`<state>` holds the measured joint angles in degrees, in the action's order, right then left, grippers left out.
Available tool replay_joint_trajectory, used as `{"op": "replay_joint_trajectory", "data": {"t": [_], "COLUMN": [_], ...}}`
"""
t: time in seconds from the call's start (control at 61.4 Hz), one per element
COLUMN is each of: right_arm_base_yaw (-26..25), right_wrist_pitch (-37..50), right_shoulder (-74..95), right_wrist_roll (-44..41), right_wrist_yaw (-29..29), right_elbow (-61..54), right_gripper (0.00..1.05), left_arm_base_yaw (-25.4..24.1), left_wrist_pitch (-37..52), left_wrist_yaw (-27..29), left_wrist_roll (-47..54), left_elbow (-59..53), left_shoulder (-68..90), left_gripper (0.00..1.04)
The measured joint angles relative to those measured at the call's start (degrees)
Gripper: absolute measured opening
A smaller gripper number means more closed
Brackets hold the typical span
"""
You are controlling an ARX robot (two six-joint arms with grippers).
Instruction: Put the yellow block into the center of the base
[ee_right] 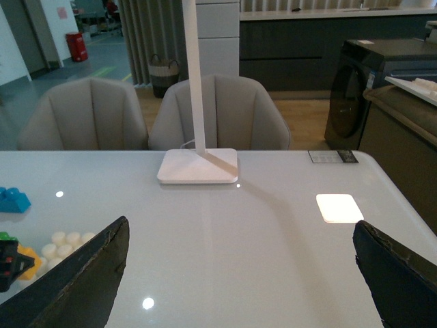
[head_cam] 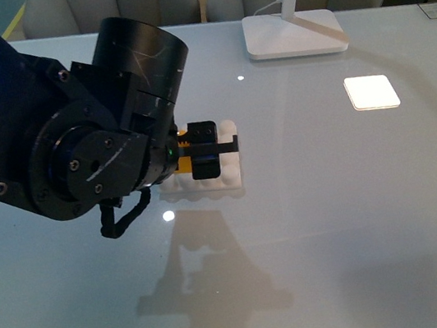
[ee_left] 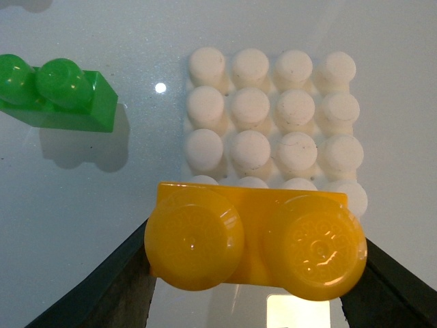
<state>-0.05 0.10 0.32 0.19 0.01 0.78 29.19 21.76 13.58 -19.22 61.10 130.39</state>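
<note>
Yellow block (ee_left: 254, 246), presumably light, rigid, slippery plastic best gripped across its short ends, clamped so by the left gripper (ee_left: 252, 277) over an edge row of the base (ee_left: 273, 109); right gripper (ee_right: 239, 287) spread, empty.

Our left arm (head_cam: 74, 145) reaches out across the table, its left gripper (head_cam: 206, 151) poised over the base (head_cam: 228, 181), jaws clamped on either end of the yellow block (ee_left: 254, 246). Our right gripper (ee_right: 239, 287) hangs well apart from the base, jaws spread wide.
</note>
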Motion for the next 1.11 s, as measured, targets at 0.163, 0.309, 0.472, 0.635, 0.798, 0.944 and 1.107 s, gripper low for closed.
{"op": "replay_joint_trajectory", "data": {"t": [0.163,0.309,0.472,0.635,0.798,0.944,1.107], "right_arm_base_yaw": [0.0,0.0,0.0,0.0,0.0,0.0,0.0], "right_wrist_pitch": [0.0,0.0,0.0,0.0,0.0,0.0,0.0], "right_shoulder": [0.0,0.0,0.0,0.0,0.0,0.0,0.0], "right_wrist_roll": [0.0,0.0,0.0,0.0,0.0,0.0,0.0], "right_wrist_yaw": [0.0,0.0,0.0,0.0,0.0,0.0,0.0], "right_elbow": [0.0,0.0,0.0,0.0,0.0,0.0,0.0], "right_gripper": [0.96,0.96,0.96,0.96,0.96,0.96,0.96], "left_arm_base_yaw": [1.3,1.7,1.8,2.2,3.1,4.1,4.6], "left_wrist_pitch": [-1.2,-2.0,-3.2,-3.8,-4.6,-5.2,-5.9], "left_wrist_yaw": [1.5,2.0,2.5,2.6,2.8,3.0,3.3], "left_wrist_roll": [-0.3,-0.4,-0.6,-1.2,-1.7,-1.9,-1.9], "left_elbow": [2.6,5.1,8.3,11.0,12.5,13.6,14.8], "left_shoulder": [3.0,5.3,6.9,7.6,8.9,10.1,11.0], "left_gripper": [0.64,0.64,0.64,0.64,0.64,0.64,0.64]}}
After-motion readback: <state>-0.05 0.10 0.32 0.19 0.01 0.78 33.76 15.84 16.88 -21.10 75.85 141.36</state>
